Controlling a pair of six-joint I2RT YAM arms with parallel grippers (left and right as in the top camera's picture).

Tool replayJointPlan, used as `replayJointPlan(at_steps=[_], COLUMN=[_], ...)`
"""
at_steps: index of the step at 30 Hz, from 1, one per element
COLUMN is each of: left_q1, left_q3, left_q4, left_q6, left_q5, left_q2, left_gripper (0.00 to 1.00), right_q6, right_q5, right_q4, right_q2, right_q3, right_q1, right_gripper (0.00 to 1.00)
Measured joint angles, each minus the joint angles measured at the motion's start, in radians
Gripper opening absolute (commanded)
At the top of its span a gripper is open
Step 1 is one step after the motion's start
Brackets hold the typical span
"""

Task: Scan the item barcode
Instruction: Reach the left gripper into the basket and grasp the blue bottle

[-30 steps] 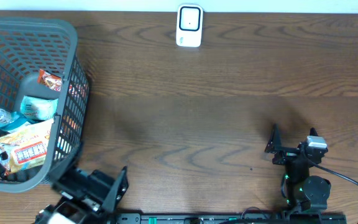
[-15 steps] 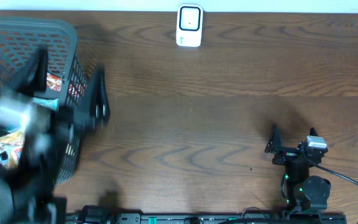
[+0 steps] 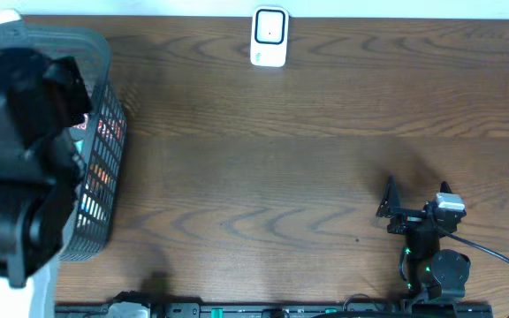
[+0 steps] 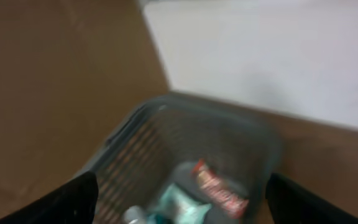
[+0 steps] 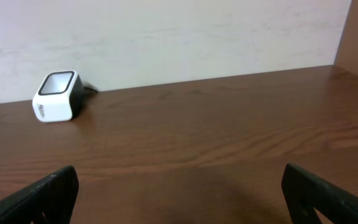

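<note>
Hovering spread wide and empty, the left end effector [image 4: 182, 202] looks down into the basket [image 4: 135, 140]. A red snack packet [image 4: 219, 190] lies below, between the fingers, its long axis slanting across the gap. The left arm is clearly nearer. The right end effector [image 5: 179, 196], also spread, sits well apart. The scanner [image 3: 269, 37] stands at the worktop's [image 3: 307, 177] far edge.

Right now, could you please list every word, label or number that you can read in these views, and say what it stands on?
No text can be read in any view.
Red snack packet in the basket: there is print, but it is too blurred to read.
Scanner: no legible marking.
</note>
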Motion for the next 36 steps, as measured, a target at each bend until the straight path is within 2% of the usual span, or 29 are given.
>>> replayJointPlan(at_steps=[6, 12, 16, 23, 26, 30, 36], left_q1=[0.000, 0.010, 0.101, 0.422, 0.536, 0.652, 0.748], left_q3=[0.000, 0.000, 0.000, 0.000, 0.000, 0.000, 0.000], left_q4=[-0.087, -0.071, -0.086, -0.266, -0.309, -0.323, -0.346], left_q6=[-0.006, -0.016, -0.177, -0.661, -0.809, -0.929, -1.000], left_q5=[0.028, 0.047, 0.024, 0.020, 0.054, 0.153, 0.298], left_q2=[0.081, 0.141, 0.189, 0.328, 0.388, 0.460, 0.568], left_gripper=[0.86, 0.86, 0.86, 0.86, 0.86, 0.86, 0.86], right_q6=[0.000, 0.000, 0.000, 0.000, 0.000, 0.000, 0.000], right_q5=[0.000, 0.000, 0.000, 0.000, 0.000, 0.000, 0.000], right_q4=[0.000, 0.000, 0.000, 0.000, 0.000, 0.000, 0.000], right_q2=[0.000, 0.000, 0.000, 0.000, 0.000, 0.000, 0.000], right_q3=[0.000, 0.000, 0.000, 0.000, 0.000, 0.000, 0.000], right_q1=[0.000, 0.000, 0.000, 0.000, 0.000, 0.000, 0.000], right_gripper=[0.99, 0.99, 0.99, 0.99, 0.99, 0.99, 0.99])
